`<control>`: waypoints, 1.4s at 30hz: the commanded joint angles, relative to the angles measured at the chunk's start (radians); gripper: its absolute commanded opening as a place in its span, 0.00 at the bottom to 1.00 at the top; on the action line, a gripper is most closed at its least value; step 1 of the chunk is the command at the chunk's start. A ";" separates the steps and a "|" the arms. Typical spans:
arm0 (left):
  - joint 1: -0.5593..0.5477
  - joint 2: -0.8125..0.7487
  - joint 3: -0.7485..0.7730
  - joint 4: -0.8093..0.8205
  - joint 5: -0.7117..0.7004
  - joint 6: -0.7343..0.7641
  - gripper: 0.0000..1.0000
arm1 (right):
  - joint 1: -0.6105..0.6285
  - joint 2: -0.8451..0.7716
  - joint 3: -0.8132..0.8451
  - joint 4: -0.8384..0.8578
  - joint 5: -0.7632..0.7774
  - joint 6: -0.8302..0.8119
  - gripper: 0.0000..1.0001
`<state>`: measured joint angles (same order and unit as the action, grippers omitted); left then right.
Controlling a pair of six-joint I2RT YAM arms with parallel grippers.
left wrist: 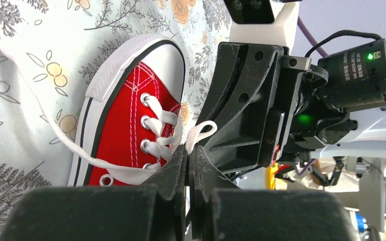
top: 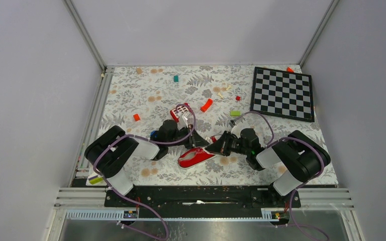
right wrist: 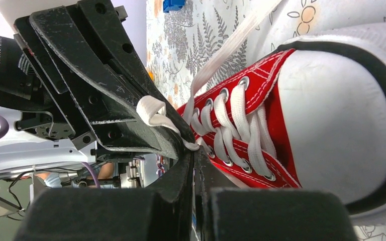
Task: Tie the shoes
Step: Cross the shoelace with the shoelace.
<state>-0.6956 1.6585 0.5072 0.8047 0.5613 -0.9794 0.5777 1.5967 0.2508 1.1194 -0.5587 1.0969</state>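
The shoe [top: 195, 157], a small red canvas sneaker with a white sole and toe cap, lies on the floral tablecloth between the two arms. Both grippers meet over its lacing. In the left wrist view, my left gripper [left wrist: 188, 150] is shut on a short loop of white lace [left wrist: 201, 131] just beside the eyelets of the shoe [left wrist: 125, 115]; a long lace end trails off to the upper left. My right gripper [right wrist: 195, 149] is shut on a bit of white lace at the top of the shoe [right wrist: 331, 115], fingertip to fingertip with the left gripper [right wrist: 100, 85].
A chessboard [top: 282, 93] lies at the back right. A red block with white squares [top: 180, 110] and a curved red-orange piece [top: 206, 105] sit just behind the grippers. Small blocks are scattered about: teal [top: 176, 79], green [top: 235, 113], red [top: 136, 117].
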 commanded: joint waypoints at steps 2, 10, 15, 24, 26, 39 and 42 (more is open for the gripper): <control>-0.041 0.074 -0.072 -0.017 -0.022 -0.090 0.00 | 0.025 -0.032 0.102 0.375 -0.093 0.024 0.00; -0.087 0.065 -0.136 0.237 -0.118 -0.293 0.00 | 0.024 -0.117 0.087 0.379 -0.110 0.058 0.00; -0.155 0.092 -0.128 0.307 -0.222 -0.383 0.00 | 0.025 -0.127 0.094 0.372 -0.150 0.083 0.00; -0.208 0.013 -0.137 0.170 -0.317 -0.344 0.00 | 0.024 -0.143 0.036 0.347 -0.139 0.048 0.00; -0.208 0.007 -0.143 0.159 -0.306 -0.319 0.00 | 0.023 -0.154 0.010 0.319 -0.129 0.018 0.00; -0.185 0.037 -0.131 0.199 -0.171 -0.240 0.00 | 0.023 -0.081 0.000 0.381 -0.109 -0.006 0.26; -0.185 0.010 -0.122 0.145 -0.180 -0.212 0.00 | 0.023 -0.097 -0.004 0.381 -0.100 -0.007 0.33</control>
<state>-0.8524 1.6886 0.3733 1.0569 0.2806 -1.2675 0.5892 1.5402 0.1791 1.2533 -0.6811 1.0855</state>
